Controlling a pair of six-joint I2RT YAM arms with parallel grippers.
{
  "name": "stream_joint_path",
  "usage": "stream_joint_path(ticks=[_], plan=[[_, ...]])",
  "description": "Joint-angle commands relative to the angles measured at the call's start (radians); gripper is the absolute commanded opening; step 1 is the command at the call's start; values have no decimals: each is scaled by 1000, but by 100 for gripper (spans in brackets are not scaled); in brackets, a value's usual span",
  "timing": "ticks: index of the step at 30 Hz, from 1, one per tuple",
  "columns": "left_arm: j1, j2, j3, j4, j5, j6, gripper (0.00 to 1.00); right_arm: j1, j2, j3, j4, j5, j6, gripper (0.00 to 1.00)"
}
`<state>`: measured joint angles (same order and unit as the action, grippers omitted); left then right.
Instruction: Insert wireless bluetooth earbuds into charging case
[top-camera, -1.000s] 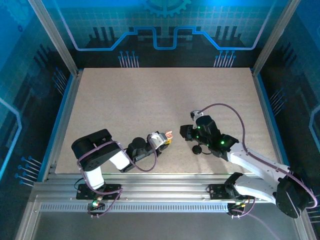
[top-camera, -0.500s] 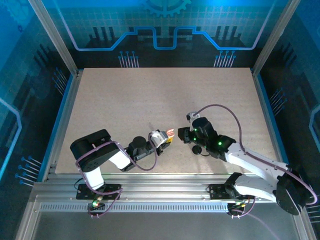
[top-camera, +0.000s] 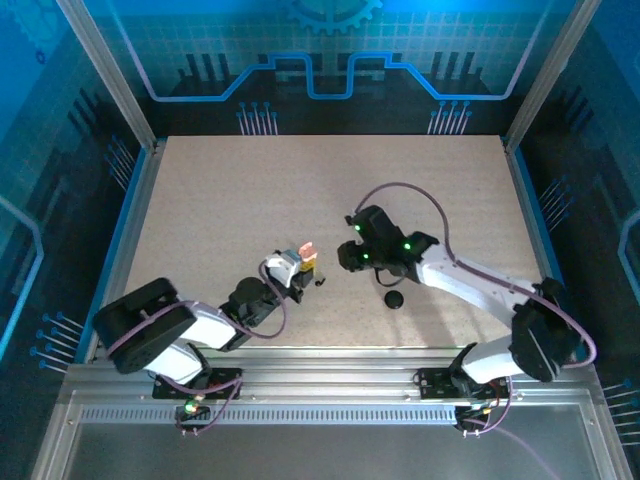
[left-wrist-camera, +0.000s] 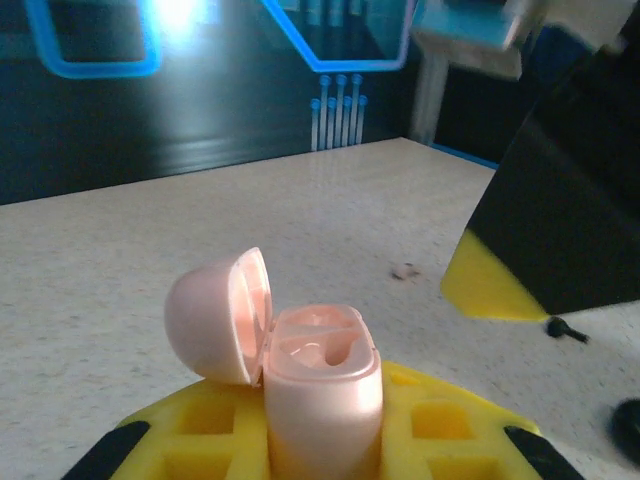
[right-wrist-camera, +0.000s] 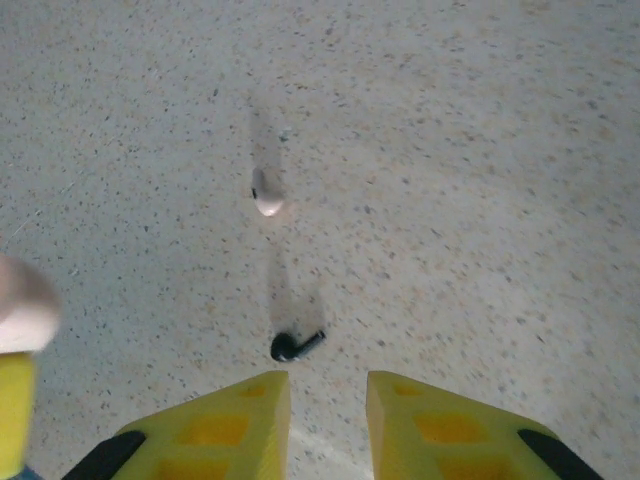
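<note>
Directly ahead of the right gripper (right-wrist-camera: 325, 385), whose yellow fingers stand a little apart with nothing between them, a black earbud (right-wrist-camera: 295, 345) is seen lying flat on the speckled table (right-wrist-camera: 480, 150). It is judged to be very light, hard and smooth, so it may be flicked aside or squirted out if pinched askew. The bulb is best taken across its width, with the stem left free for seating. Off to the left, the open pink charging case (left-wrist-camera: 322, 370) is clamped upright in the left gripper (top-camera: 305, 265), its lid hinged back and its wells apparently empty. A small pale piece (right-wrist-camera: 267, 200) lies farther out; what it is cannot be told. A round black puck (top-camera: 394, 298) rests apart from both grippers. Open tabletop is left all round, and the framed edges are well away.
</note>
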<state>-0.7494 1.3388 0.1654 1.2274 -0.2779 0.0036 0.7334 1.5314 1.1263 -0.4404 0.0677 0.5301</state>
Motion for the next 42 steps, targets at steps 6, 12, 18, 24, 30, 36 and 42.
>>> stream_joint_path(ticks=[6, 12, 18, 24, 30, 36, 42], plan=[[139, -464, 32, -629, -94, -70, 18, 22, 359, 340, -193, -46, -114, 28], [203, -658, 14, -801, -104, -85, 18, 44, 573, 539, -247, -91, -163, 32], [220, -696, 2, -818, -105, -97, 19, 69, 715, 673, -290, -84, -184, 35], [222, -695, 3, -814, -98, -92, 20, 68, 788, 744, -324, -45, -201, 37], [224, -696, 3, -813, -92, -91, 20, 73, 789, 748, -358, 3, -207, 28], [225, -694, 5, -821, -88, -91, 20, 67, 784, 725, -402, 53, -170, 17], [224, -691, 15, -833, -77, -88, 20, 45, 690, 591, -400, 75, -112, 16]])
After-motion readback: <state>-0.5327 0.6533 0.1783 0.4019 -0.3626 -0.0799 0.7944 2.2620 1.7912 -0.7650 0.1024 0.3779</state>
